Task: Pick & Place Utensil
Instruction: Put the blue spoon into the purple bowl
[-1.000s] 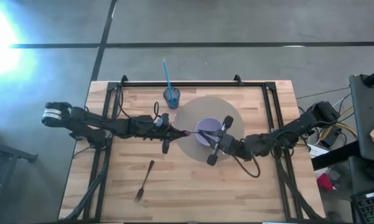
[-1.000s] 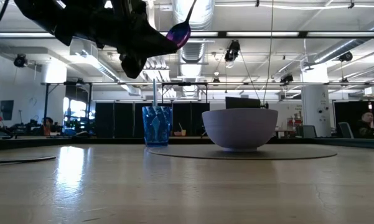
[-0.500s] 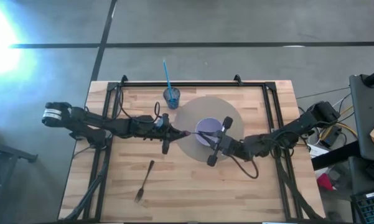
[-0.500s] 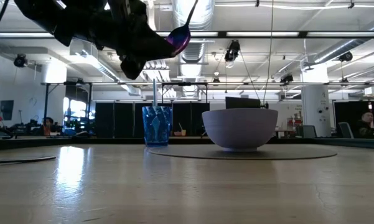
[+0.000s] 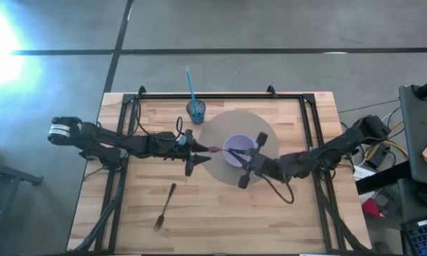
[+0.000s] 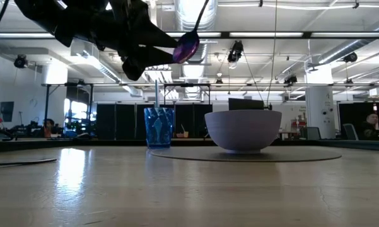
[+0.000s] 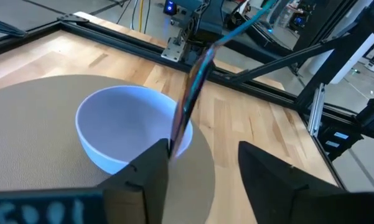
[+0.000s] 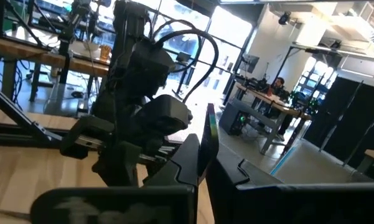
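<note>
- While the purple spoon [image 5: 214, 150] hangs above the desk [image 5: 128, 213] between the two arms, you are at the hand-over step, ahead of any placing.
- Your left claw [image 7: 202, 171] stands released, its fingers [image 7: 150, 171] spread on either side of the spoon's bowl end; whether one finger touches it I cannot tell.
- Your right claw [image 5: 236, 156] is clenched on the spoon, holding the handle end over the light purple bowl [image 5: 238, 149].
- Next, judge it this way: draw the left arm straight back clear of the spoon, then let the right arm lower it toward the bowl.
- Looking down from above, you see both arms meeting at the round mat [image 5: 213, 131], a fork [image 5: 164, 207] lying well apart, and a blue cup [image 5: 195, 110].
- Only the low view shows the spoon's height, well above the bowl's rim.
- The left wrist, high and low views all show the spread fingers.
</note>
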